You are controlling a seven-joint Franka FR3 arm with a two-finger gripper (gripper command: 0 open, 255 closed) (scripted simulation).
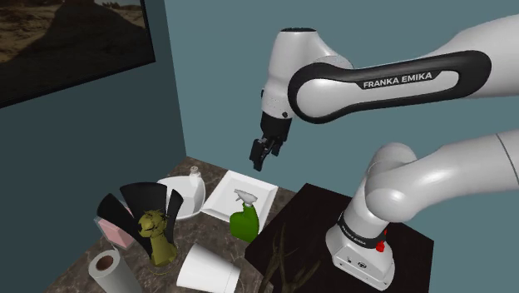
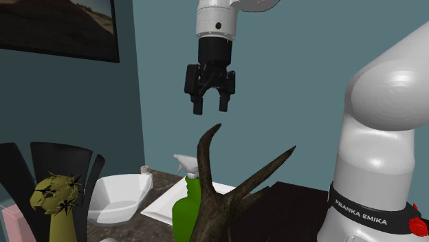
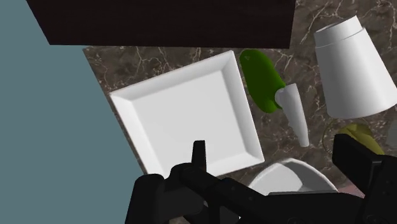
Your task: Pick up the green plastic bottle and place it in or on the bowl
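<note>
Your jaws stand apart, holding nothing, high over the white square plate (image 1: 241, 193). Green bottle (image 1: 244, 223) stands upright on the marble counter (image 3: 165, 57), just beside that plate. White bowl (image 1: 179, 196) sits at the plate's shoulder-view left.

Green bottle (image 1: 244, 223) (white spray head) stands upright, near but apart from the white bowl (image 1: 185, 207).

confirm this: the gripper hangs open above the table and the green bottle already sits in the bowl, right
No. The gripper does hang open above the table, but the green bottle stands beside the square plate, outside the bowl, as the shoulder view shows.
</note>
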